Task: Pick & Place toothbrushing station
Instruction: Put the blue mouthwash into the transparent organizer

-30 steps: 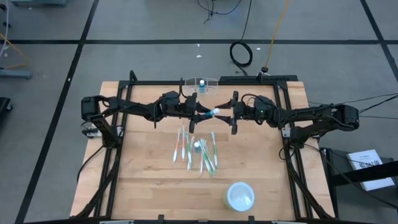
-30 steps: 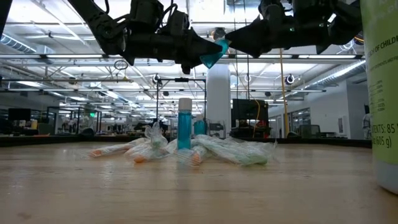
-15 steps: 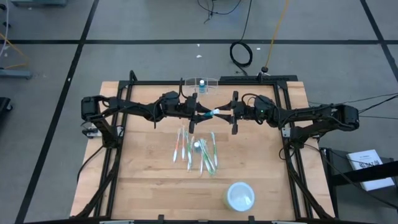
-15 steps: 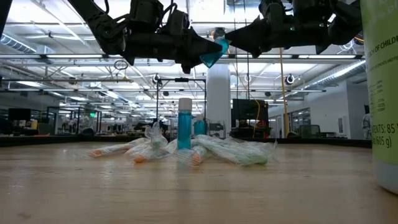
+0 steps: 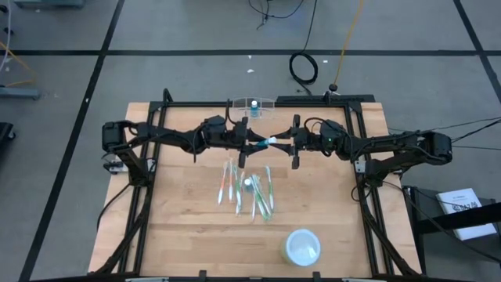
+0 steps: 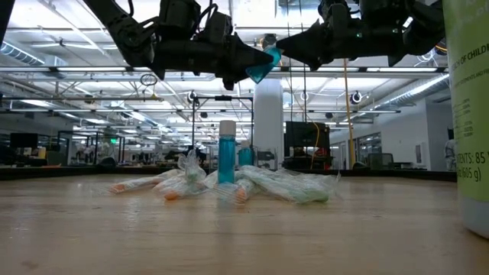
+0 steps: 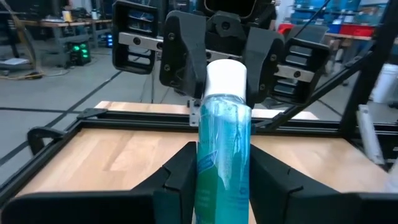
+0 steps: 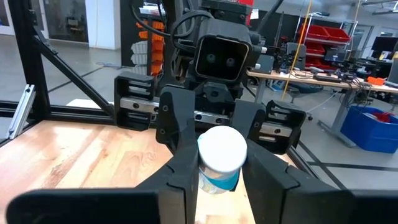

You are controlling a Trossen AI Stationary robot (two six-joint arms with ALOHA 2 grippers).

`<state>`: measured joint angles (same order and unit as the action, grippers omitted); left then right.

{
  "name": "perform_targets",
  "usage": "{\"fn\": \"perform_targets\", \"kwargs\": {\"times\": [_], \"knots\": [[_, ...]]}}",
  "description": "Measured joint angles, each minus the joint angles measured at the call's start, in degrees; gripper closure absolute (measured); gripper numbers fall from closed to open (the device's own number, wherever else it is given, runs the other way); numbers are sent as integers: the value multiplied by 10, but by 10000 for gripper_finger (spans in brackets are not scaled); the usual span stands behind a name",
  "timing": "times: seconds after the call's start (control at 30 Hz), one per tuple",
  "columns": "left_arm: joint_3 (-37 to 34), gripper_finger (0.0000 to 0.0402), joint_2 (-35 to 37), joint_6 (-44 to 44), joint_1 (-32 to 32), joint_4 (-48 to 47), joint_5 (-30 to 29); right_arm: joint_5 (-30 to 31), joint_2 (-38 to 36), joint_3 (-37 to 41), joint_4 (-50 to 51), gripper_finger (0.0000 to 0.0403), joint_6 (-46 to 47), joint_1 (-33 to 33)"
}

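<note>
Both end effectors, left [image 5: 249,145] and right [image 5: 288,143], clenched on one teal tube [image 5: 266,142], high above mid-table [image 5: 180,211].

Pale green container [image 6: 467,114], low view edge: partial "OF CHILD", "ENTS: 85", "605 g)".

1. An industrial robotics lab or workshop hall: a wooden tabletop [image 5: 188,227] sits inside a black metal frame [image 5: 141,204] on a grey, tape-lined concrete floor [image 5: 70,78].
2. Overhead steel trusses [image 6: 76,72] and strip lighting span a wide, open room.
3. Workbenches [image 8: 323,78], red storage bins [image 8: 323,28] and a blue crate [image 8: 373,127] stand behind.
4. Cables [image 5: 304,66] trail across the floor.
</note>
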<state>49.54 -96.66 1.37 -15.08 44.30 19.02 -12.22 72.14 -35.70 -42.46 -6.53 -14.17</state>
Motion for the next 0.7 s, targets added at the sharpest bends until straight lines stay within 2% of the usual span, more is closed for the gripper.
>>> {"fn": "perform_targets", "kwargs": {"times": [0.1, 0.37, 0.53, 0.7], "knots": [[0, 258, 0, -7, 8, -3, -40, 3, 0, 0, 6, 313, -3, 0], [0, 126, 12, -30, 16, -20, -92, 17, 0, 0, 25, 313, 17, -8], [1, 74, 69, -75, 16, -101, -144, 20, 0, 0, 30, 314, 43, -29], [1, 48, 155, -108, 16, -191, -224, 34, 0, -22, 46, 314, 67, -52]]}}
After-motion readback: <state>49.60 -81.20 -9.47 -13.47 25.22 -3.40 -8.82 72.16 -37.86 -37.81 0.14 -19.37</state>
